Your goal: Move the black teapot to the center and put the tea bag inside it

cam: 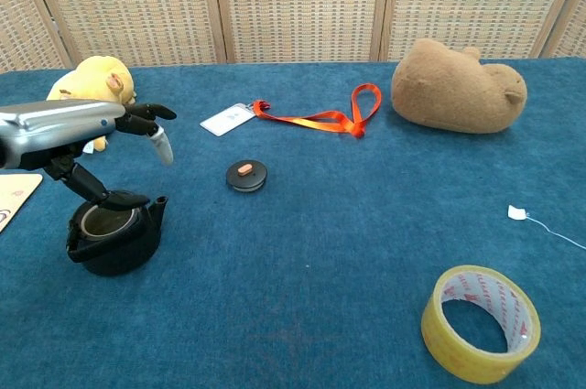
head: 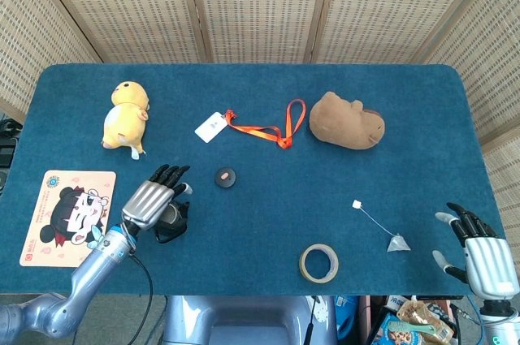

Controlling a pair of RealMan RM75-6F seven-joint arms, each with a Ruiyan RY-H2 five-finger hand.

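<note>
The teapot [cam: 112, 235] is located at the left front of the desk [head: 268, 199], well away from the center, with its lid off and its mouth exposed. The lid [cam: 246, 175] lies apart from it, toward the middle. The left hand [cam: 87, 133] is positioned directly above the teapot with the fingers spread; the thumb is seen at the rim, but no grip is formed. Contact with the rim cannot be confirmed from either view.

The teapot is judged to be rigid and fairly heavy for its size, possibly cast iron, with a matte surface that should not slip. It is best taken around the body or across the open rim, opposite the spout, and kept level while it is carried.

The tea bag [head: 397, 243] rests near the right front edge, with its string running to a small paper tag [head: 357, 204]. It is judged to be very light and limp; a pinch on the bag or the string is advised.

The right hand [head: 485, 256] is held open at the right front corner, empty.
</note>
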